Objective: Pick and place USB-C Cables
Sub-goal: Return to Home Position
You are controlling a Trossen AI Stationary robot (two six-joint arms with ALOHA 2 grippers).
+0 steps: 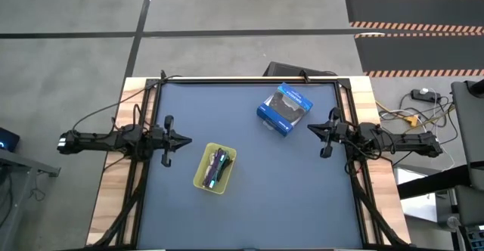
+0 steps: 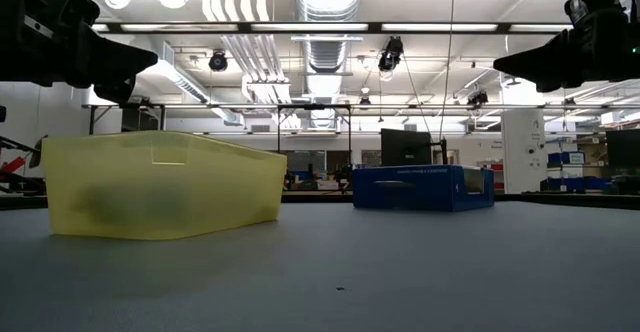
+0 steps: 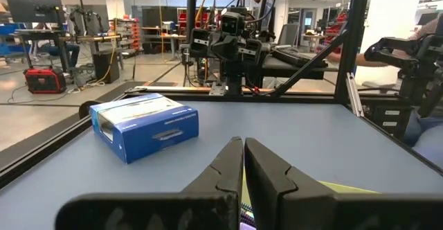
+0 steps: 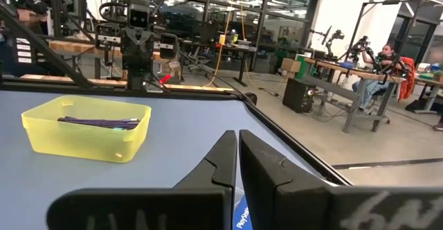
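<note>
The yellow tray (image 1: 203,177) sits on the blue table left of centre. Bundled cables (image 1: 217,165) lie inside it. I make out dark purple and teal-green ones, and the right wrist view shows the same cables (image 4: 104,122); white and black ones I can pick out too. My left gripper (image 1: 184,140) (image 3: 243,147) hovers shut just left of the tray, above the table. My right gripper (image 1: 310,128) (image 4: 237,138) hovers shut near the table's right edge, to the right of the blue and black retail box (image 1: 284,109). Both hang high in the low view, touching nothing.
The retail box (image 3: 144,125) lies flat on the table toward the far right, apart from the tray (image 2: 160,184). A black frame rail (image 1: 249,79) runs along the far edge, with wooden side strips (image 1: 113,175) beyond the mat. Bare mat lies between tray and near edge.
</note>
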